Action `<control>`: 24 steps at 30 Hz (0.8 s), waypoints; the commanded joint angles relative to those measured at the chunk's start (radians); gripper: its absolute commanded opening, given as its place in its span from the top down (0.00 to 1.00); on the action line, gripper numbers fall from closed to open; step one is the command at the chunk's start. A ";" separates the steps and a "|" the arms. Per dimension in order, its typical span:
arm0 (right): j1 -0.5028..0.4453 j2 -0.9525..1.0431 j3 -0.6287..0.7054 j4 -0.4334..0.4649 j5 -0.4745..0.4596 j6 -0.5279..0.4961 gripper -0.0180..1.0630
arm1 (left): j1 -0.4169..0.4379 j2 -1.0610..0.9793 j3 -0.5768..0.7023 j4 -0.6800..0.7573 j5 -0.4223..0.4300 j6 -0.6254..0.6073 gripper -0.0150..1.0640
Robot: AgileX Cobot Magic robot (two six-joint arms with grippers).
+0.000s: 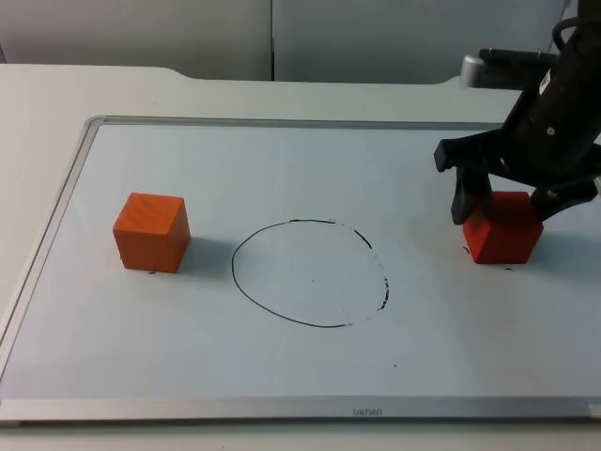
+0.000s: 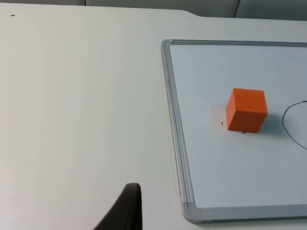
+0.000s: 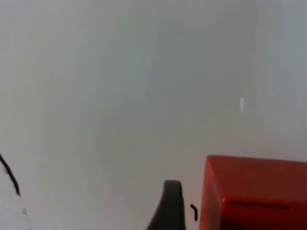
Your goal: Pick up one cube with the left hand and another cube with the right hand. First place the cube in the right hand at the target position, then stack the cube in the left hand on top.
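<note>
We see the right gripper [image 1: 509,210] lowered over the red cube [image 1: 505,228], fingers spread wide either side of it, nothing clamped; orange cube [image 1: 151,231] alone on the whiteboard [image 1: 282,160], left of the drawn circle [image 1: 310,273]; left gripper open.

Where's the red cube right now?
Top view: red cube sits on the whiteboard, right of the drawn circle, between the right gripper's open fingers.

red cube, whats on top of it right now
Nothing rests on the red cube; the right gripper straddles it from above, fingers open at either side. The gripper covers only part of its rear upper edge. Its top face shows bare.
</note>
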 commanded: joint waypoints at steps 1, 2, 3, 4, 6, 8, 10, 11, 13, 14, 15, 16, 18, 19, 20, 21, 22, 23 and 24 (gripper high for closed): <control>0.005 0.015 -0.010 -0.016 0.007 0.003 0.33 | -0.005 0.006 0.000 -0.002 -0.012 -0.003 0.01; 0.005 0.015 -0.010 -0.016 0.007 0.003 0.33 | -0.005 0.006 0.000 -0.002 -0.012 -0.003 0.01; 0.005 0.015 -0.010 -0.016 0.004 0.003 0.34 | -0.005 0.006 0.000 -0.002 -0.012 -0.003 0.01; 0.005 0.015 -0.010 -0.016 0.004 0.003 0.35 | -0.005 0.006 0.000 -0.002 -0.012 -0.003 0.01; 0.005 0.015 -0.010 -0.016 0.009 0.003 0.37 | -0.005 0.006 0.000 -0.002 -0.012 -0.003 0.01; 0.005 0.015 -0.010 -0.016 0.014 0.008 0.43 | -0.005 0.006 0.000 -0.002 -0.012 -0.003 0.01; 0.005 0.015 -0.010 -0.016 0.017 0.008 0.50 | -0.005 0.006 0.000 -0.002 -0.012 -0.003 0.01; 0.005 0.015 -0.010 -0.016 0.017 0.015 0.55 | -0.005 0.006 0.000 -0.002 -0.012 -0.003 0.01; 0.005 0.015 -0.010 -0.022 0.017 0.031 0.72 | -0.005 0.006 0.000 -0.002 -0.012 -0.003 0.01; 0.005 0.015 -0.010 -0.022 0.017 0.031 0.72 | -0.005 0.006 0.000 -0.002 -0.012 -0.003 0.01; 0.005 0.015 -0.010 -0.022 0.020 0.031 0.81 | -0.005 0.006 0.000 -0.002 -0.012 -0.003 0.01; 0.005 0.015 -0.010 -0.022 0.020 0.029 0.93 | -0.005 0.006 0.000 -0.002 -0.012 -0.003 0.01; 0.005 0.007 -0.011 -0.022 0.023 0.026 0.99 | -0.005 0.006 0.000 -0.002 -0.012 -0.003 0.01; 0.005 -0.003 -0.013 -0.024 0.028 0.016 0.99 | -0.005 0.006 0.000 -0.002 -0.012 -0.003 0.01; 0.005 -0.003 -0.013 -0.024 0.028 0.016 0.99 | -0.005 0.006 0.000 -0.002 -0.012 -0.003 0.01; 0.005 -0.018 -0.017 -0.038 0.041 0.011 0.99 | -0.005 0.006 0.000 -0.002 -0.012 -0.003 0.01; 0.005 -0.038 -0.025 -0.052 0.063 0.002 0.99 | -0.005 0.006 0.000 -0.006 -0.012 -0.003 0.01; 0.005 -0.071 -0.038 -0.070 0.101 -0.009 0.99 | -0.005 0.006 -0.002 -0.019 -0.014 -0.012 0.01; 0.005 -0.071 -0.038 -0.070 0.101 -0.009 0.99 | -0.005 0.006 -0.002 -0.019 -0.014 -0.012 0.01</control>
